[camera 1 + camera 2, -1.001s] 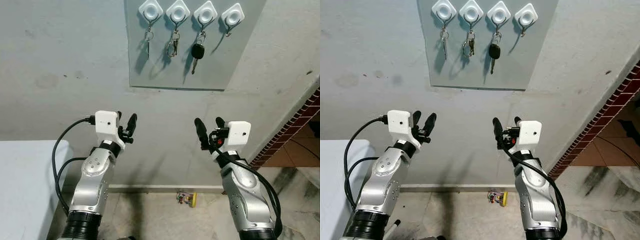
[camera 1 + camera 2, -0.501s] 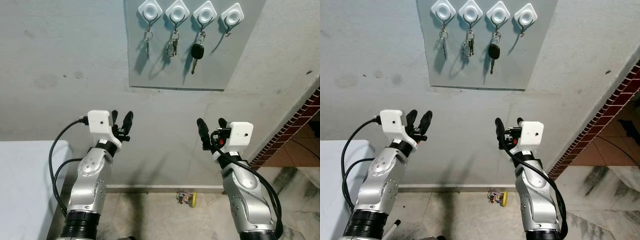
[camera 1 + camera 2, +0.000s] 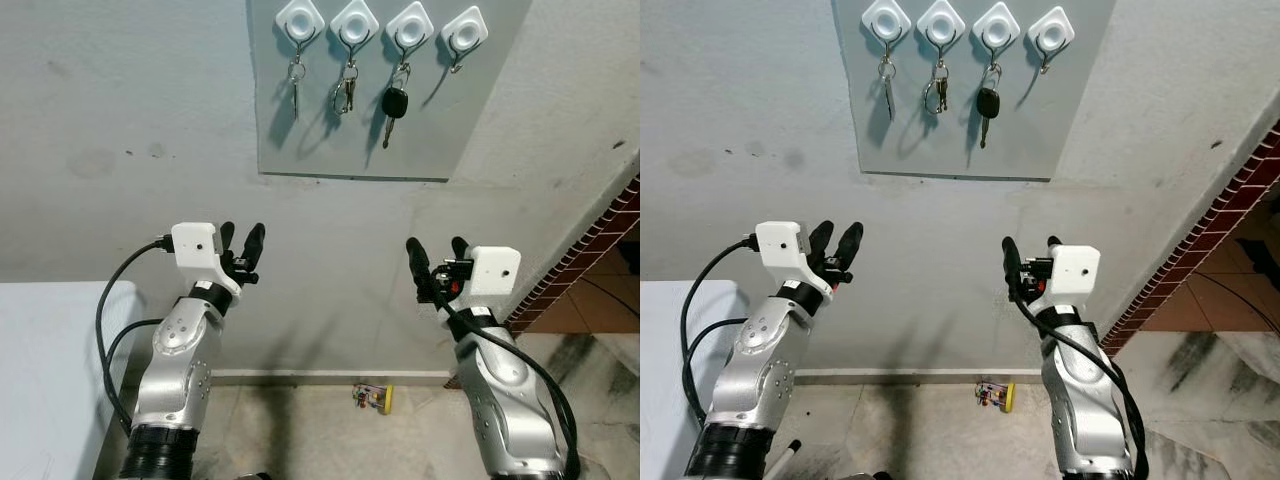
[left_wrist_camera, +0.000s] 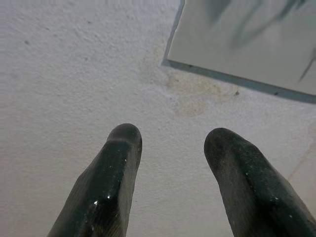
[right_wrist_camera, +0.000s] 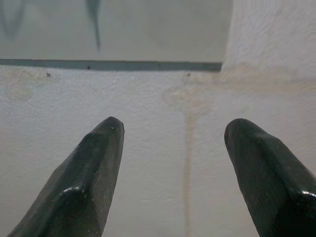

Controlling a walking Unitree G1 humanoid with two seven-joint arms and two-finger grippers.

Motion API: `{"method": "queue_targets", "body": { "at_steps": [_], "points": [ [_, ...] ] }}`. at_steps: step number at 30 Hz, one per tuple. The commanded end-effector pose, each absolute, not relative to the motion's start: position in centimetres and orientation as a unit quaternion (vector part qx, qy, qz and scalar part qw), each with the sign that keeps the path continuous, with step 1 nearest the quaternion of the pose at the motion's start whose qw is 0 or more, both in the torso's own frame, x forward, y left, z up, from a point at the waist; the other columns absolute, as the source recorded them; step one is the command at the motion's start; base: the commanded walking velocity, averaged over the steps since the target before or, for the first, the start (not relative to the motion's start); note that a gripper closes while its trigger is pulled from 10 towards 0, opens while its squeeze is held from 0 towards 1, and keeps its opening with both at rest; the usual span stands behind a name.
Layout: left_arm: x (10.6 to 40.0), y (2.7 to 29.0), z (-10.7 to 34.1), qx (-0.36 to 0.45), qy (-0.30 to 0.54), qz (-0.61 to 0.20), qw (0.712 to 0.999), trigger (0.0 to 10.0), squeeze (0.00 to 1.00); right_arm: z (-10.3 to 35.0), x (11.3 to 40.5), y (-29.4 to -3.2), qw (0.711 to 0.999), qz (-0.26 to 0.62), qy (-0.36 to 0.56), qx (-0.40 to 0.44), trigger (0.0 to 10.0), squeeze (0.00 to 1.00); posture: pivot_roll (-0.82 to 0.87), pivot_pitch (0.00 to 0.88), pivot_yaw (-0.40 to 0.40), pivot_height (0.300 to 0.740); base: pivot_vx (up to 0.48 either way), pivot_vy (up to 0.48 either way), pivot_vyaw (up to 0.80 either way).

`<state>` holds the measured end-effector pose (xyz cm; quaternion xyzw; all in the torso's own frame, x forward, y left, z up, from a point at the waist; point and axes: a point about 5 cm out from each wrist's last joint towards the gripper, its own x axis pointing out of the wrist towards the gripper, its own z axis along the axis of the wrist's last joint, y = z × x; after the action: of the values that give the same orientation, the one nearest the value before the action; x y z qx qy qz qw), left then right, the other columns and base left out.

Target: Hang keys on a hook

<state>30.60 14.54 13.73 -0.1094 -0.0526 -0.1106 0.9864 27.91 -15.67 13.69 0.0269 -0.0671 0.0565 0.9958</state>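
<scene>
From the left eye view I am looking at a flat grey panel (image 3: pixel 390 110) on the rough plaster wall, carrying four white diamond-shaped hooks. The three on the left are holding keys: a plain key (image 3: pixel 297 82), a metal bunch (image 3: pixel 346 90) and a black-headed car key (image 3: pixel 394 105). The rightmost hook (image 3: pixel 465 32) is showing only a small metal loop. I am judging the hanging largely done.

In the right eye view, the left gripper (image 3: pixel 837 243) and right gripper (image 3: pixel 1030 258) are hovering well below the panel, both empty. Something small and yellow (image 3: pixel 996 394) is lying on the floor by the wall.

The left wrist view is showing glossy black fingers (image 4: pixel 111 187) moderately parted.

The right wrist view is showing fingers (image 5: pixel 84 182) spread wide
</scene>
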Motion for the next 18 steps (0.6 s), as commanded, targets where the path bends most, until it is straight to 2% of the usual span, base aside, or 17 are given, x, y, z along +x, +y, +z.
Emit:
{"method": "queue_targets", "body": {
  "at_steps": [1, 17, 18],
  "points": [
    [30.09, 14.62, 14.41, -0.116, -0.063, -0.112, 0.985, 10.0, 0.0, 14.51, 27.34, -15.57, 0.995, 0.059, -0.079, 0.012, 10.0, 0.0, -0.07, 0.087, -0.01, 0.74, 0.0, 0.0, 0.0],
    [29.63, 15.03, 15.2, -0.108, -0.07, -0.113, 0.985, 10.0, 0.0, 15.31, 27.26, -15.81, 0.995, 0.048, -0.086, -0.012, 10.0, 0.0, -0.07, 0.075, -0.01, 0.74, 0.0, 0.0, 0.0],
    [29.69, 15.01, 15.23, -0.107, -0.071, -0.113, 0.985, 10.0, 0.0, 15.34, 27.31, -15.84, 0.995, 0.047, -0.086, -0.014, 10.0, 0.0, -0.07, 0.073, -0.011, 0.74, 0.0, 0.0, 0.8]
  ]
}}
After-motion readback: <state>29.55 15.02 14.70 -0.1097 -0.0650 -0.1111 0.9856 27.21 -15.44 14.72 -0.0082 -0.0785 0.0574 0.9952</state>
